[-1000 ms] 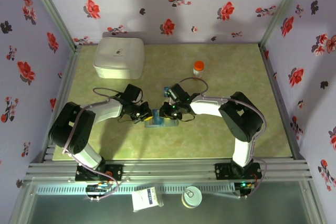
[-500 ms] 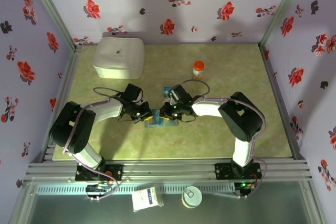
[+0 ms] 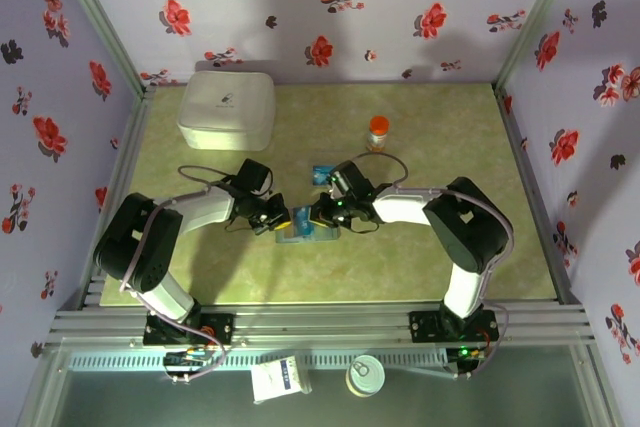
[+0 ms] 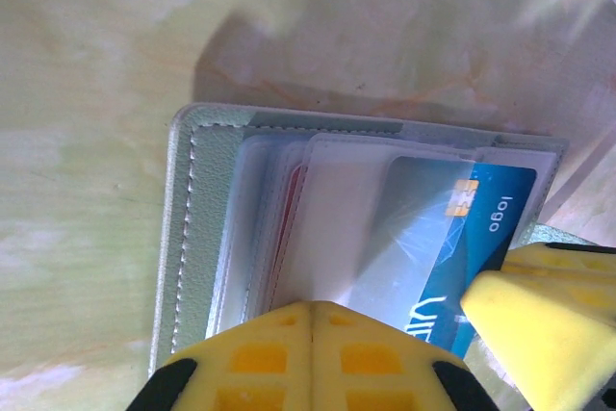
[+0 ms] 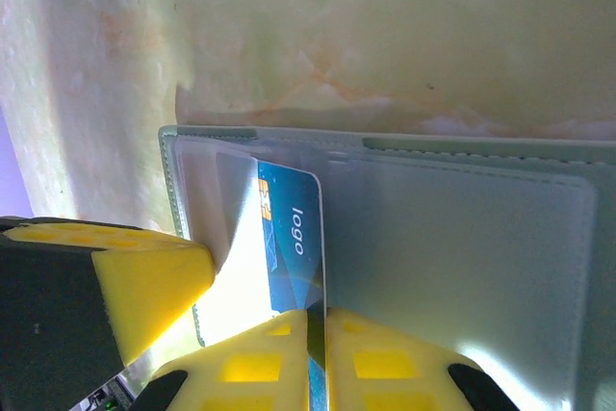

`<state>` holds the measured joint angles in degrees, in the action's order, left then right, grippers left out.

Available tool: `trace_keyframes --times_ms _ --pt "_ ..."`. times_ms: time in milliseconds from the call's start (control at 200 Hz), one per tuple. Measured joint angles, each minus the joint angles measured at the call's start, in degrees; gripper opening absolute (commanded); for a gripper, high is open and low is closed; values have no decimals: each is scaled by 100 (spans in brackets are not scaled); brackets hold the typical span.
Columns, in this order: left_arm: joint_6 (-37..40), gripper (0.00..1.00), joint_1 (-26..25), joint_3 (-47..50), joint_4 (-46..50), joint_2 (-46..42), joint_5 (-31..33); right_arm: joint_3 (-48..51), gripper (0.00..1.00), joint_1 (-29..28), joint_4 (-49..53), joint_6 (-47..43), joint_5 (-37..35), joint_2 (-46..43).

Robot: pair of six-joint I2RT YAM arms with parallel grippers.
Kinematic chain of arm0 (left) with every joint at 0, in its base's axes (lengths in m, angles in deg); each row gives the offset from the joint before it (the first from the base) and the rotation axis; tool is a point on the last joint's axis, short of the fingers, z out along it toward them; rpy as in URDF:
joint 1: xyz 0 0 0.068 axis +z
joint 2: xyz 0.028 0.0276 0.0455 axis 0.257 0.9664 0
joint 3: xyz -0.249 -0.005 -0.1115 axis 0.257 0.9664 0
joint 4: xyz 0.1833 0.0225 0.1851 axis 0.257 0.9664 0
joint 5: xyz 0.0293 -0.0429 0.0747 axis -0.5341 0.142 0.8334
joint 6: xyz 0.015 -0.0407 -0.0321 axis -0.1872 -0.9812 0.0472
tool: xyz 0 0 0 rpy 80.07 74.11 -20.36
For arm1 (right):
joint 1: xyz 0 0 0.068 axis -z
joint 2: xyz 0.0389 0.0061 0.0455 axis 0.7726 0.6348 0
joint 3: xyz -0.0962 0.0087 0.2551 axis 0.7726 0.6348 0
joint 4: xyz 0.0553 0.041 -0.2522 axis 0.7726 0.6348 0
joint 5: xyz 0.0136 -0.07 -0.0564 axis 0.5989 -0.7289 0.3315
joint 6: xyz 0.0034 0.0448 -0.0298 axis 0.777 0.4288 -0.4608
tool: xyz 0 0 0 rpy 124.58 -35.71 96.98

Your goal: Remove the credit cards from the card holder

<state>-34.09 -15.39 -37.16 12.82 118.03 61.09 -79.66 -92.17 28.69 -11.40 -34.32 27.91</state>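
Observation:
The card holder (image 3: 302, 233) lies open on the table between both grippers, a grey-blue stitched wallet (image 4: 185, 238) with clear sleeves (image 5: 462, 238). A blue credit card (image 5: 289, 228) with a gold chip sticks partly out of a sleeve (image 4: 472, 228). My right gripper (image 5: 316, 317) is shut on that card's edge (image 3: 316, 217). A thin red card edge (image 4: 292, 223) shows deeper among the sleeves. My left gripper (image 4: 313, 307) is shut, its tips pressed down on the sleeves at the holder's left side (image 3: 283, 219). The right gripper's yellow finger (image 4: 539, 324) shows in the left wrist view.
A large white box (image 3: 227, 107) stands at the back left. A small bottle with an orange lid (image 3: 378, 131) stands behind the right arm. A small blue piece (image 3: 322, 169) lies just behind the grippers. Flowered walls close in three sides.
My right gripper's jaws have closed onto the blue card, and that arm has shifted slightly to the right. The left gripper has stayed pressed on the holder.

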Motion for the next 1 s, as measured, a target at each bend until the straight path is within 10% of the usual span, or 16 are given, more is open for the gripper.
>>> trace_keyframes --times_ms 635,1000 --pt "-2 4 0 -9 17 -2 0 -142 3 195 1158 -787 -306 -660" --pt "-2 6 0 -9 20 -195 0 -1073 0 260 2712 -2900 -774 -844"
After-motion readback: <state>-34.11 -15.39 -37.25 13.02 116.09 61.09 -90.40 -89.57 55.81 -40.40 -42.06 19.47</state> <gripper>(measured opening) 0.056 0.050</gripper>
